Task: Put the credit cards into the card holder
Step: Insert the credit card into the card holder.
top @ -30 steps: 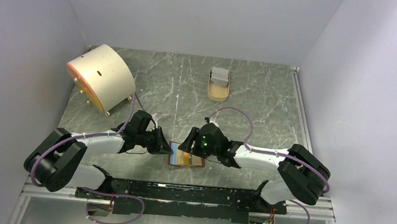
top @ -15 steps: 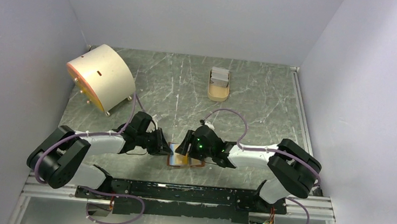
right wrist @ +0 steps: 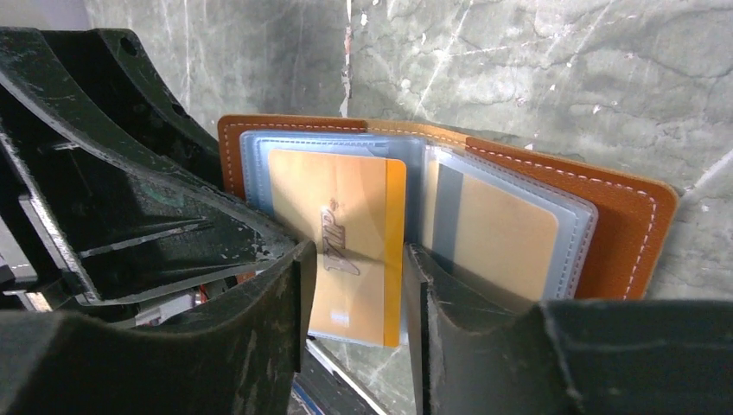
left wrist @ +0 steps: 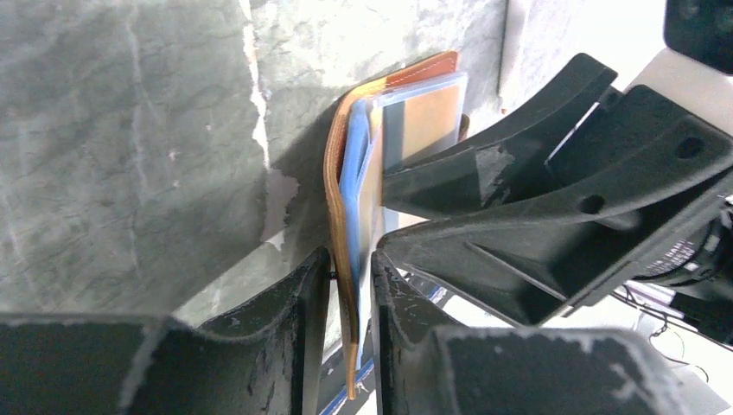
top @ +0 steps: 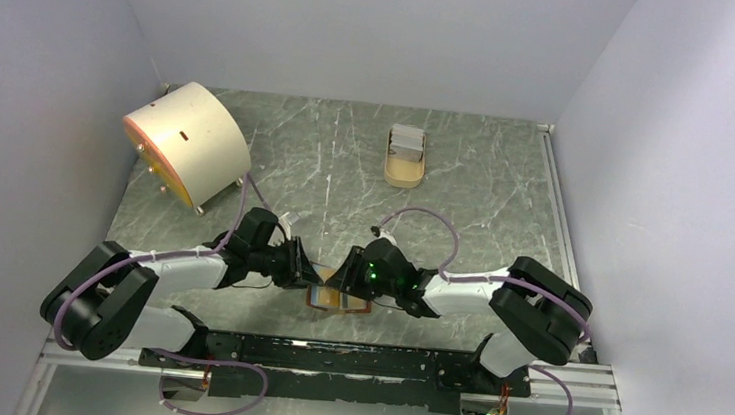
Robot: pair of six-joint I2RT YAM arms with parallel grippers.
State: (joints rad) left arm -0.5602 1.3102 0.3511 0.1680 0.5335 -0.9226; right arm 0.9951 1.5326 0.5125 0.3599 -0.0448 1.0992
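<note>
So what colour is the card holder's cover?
Orange-brown card holder with pale stitching along its edge, clearest in the right wrist view.

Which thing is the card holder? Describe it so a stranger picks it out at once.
On the marbled table, look at the near edge, where the left tool and the right tool meet. The card holder is the small brown leather wallet spread open between them, with clear blue-tinted sleeves and a yellow card inside, unlike the cream drum and tan tray behind.
</note>
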